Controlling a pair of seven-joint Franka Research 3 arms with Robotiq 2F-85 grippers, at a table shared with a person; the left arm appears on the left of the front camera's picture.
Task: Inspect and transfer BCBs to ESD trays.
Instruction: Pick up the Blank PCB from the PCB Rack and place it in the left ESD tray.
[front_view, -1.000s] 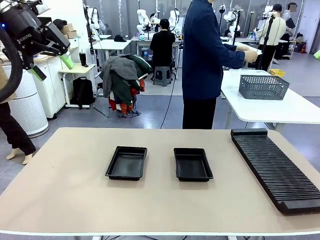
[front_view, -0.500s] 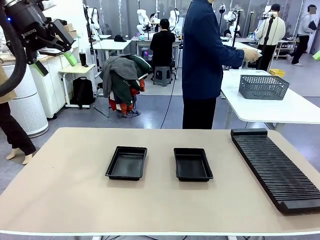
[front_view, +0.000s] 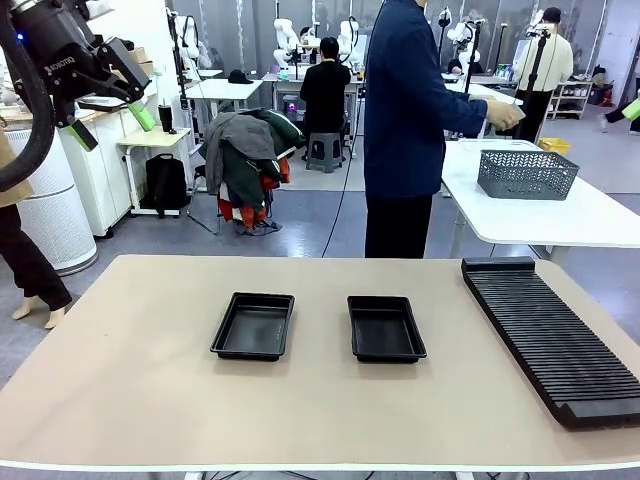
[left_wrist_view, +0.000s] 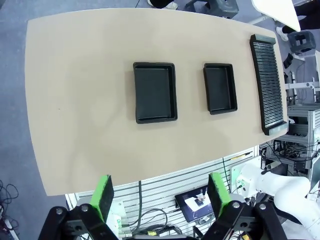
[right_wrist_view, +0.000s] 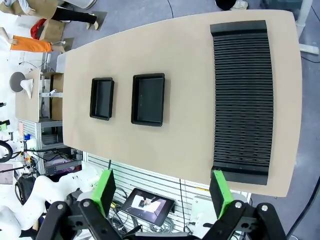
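Two empty black ESD trays sit side by side mid-table, the left tray (front_view: 253, 325) and the right tray (front_view: 386, 328). No BCBs are in view. My left gripper (front_view: 110, 125) hangs high by the table's near left edge, open and holding nothing. From above, the left wrist view shows my left gripper (left_wrist_view: 161, 195) open with both trays (left_wrist_view: 155, 92) (left_wrist_view: 220, 88) beyond it. The right wrist view looks down from high up past my open right gripper (right_wrist_view: 162, 191) onto the same trays (right_wrist_view: 102, 98) (right_wrist_view: 148, 99).
A long black ribbed rack (front_view: 550, 340) lies along the table's right side. A person in a navy top (front_view: 405, 120) stands at the far edge, turned toward a white side table with a grey basket (front_view: 527, 172).
My left gripper has risen slightly and stays open. The trays and rack have not moved.
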